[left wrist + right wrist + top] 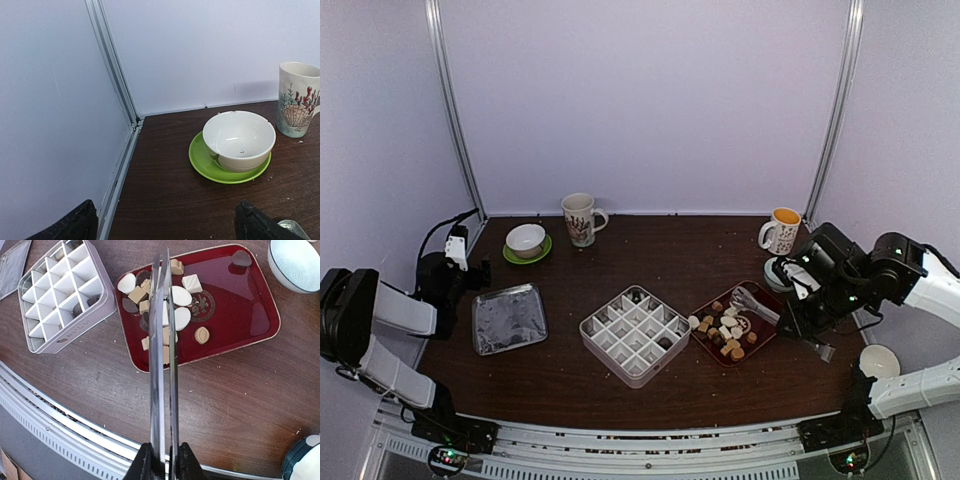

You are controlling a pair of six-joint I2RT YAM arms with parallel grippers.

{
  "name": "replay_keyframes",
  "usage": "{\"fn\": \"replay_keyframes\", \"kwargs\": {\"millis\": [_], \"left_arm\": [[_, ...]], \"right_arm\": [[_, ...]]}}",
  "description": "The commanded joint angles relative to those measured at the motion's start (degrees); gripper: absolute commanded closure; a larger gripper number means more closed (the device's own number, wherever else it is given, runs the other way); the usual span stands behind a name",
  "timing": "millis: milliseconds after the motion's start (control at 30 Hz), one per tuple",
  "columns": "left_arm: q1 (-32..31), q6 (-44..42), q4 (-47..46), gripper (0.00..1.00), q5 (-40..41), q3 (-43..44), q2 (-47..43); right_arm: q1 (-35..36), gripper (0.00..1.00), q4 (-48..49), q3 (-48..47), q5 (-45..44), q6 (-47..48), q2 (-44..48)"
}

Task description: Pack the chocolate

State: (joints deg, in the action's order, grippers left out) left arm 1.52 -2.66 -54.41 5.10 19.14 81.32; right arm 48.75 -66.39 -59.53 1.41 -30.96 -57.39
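Right wrist view: your right gripper (165, 460) pinches the tongs (157, 390), blades nearly together over the chocolate (182, 317) heaped on the red tray (250, 315). Squeeze gently, lift straight up, then carry toward the divided box (60, 295). The blades hide whether any piece is caught. Your left gripper (165, 225) hangs spread wide, idle.

I get soft, even overhead light and faint shadows; sheen on the glossy dark-red rectangular tray (250, 310), long metal tongs (161, 390) slightly blurred close-up.
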Motion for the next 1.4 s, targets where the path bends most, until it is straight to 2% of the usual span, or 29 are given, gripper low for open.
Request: {"fn": "replay_keyframes", "kwargs": {"millis": [0, 567, 933, 1033, 1367], "left_arm": [[0.4, 0.2, -3.2, 0.02, 0.0, 0.0, 0.3], [0.5, 0.2, -3.2, 0.02, 0.0, 0.0, 0.3], [0.5, 0.2, -3.2, 0.02, 0.0, 0.0, 0.3], [0.5, 0.2, -3.2, 0.02, 0.0, 0.0, 0.3], [0.5, 0.2, -3.2, 0.02, 0.0, 0.0, 0.3]], "right_arm": [[-0.3, 0.84, 3.2, -3.1, 0.3, 1.4, -0.6], [0.5, 0.85, 11.5, 0.0, 11.8, 1.4, -1.9], [2.5, 0.85, 15.1, 1.6, 14.1, -0.1, -1.9], [2.9, 0.85, 15.7, 1.8, 17.4, 1.4, -3.6], [8.2, 0.85, 19.8, -0.6, 20.5, 3.6, -10.5]]}}
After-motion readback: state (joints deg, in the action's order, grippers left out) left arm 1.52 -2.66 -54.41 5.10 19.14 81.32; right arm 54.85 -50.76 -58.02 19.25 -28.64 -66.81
